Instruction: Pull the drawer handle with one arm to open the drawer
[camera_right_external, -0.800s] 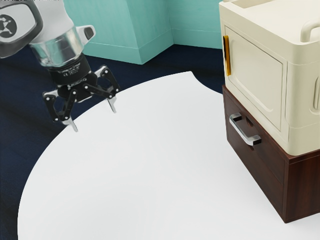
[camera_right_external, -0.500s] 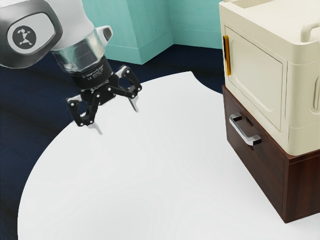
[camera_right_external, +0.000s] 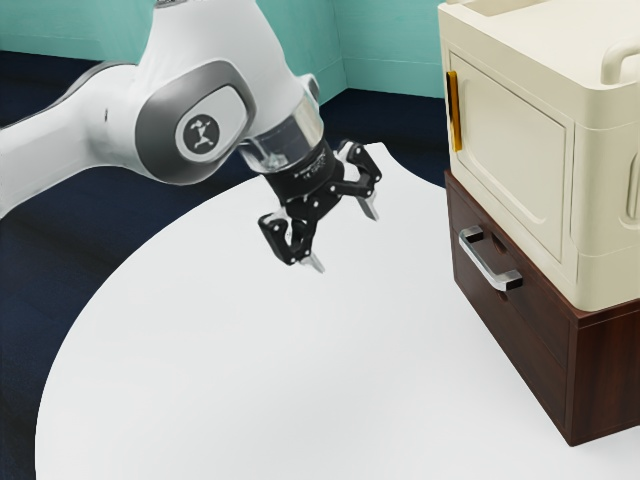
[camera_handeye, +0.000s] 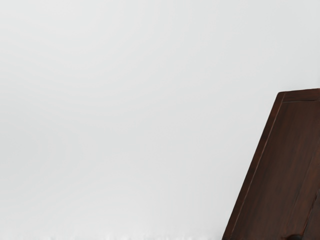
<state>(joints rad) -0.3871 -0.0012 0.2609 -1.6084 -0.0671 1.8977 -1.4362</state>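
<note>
My gripper (camera_right_external: 343, 240) hangs over the white table in the exterior view, open, with nothing between its fingers. It is tilted and stands apart from the drawer handle (camera_right_external: 489, 262), a silver bar on the front of the dark brown wooden drawer unit (camera_right_external: 520, 320) at the exterior view's right. The drawer front is flush with its frame, so the drawer stands shut. In the wrist view part of the brown drawer unit (camera_handeye: 280, 170) is visible; the silver handle cannot be made out there.
A cream cabinet (camera_right_external: 515, 150) with an orange-gold handle (camera_right_external: 454, 110) on its door sits on top of the drawer unit. The round white table (camera_right_external: 300, 370) spreads below my gripper, and its curved edge runs past the arm. Teal walls (camera_right_external: 390, 50) stand behind.
My open gripper has travelled over the table toward the exterior view's right, closer to the drawer unit, and more of the arm shows. The drawer and cabinet have stayed put.
</note>
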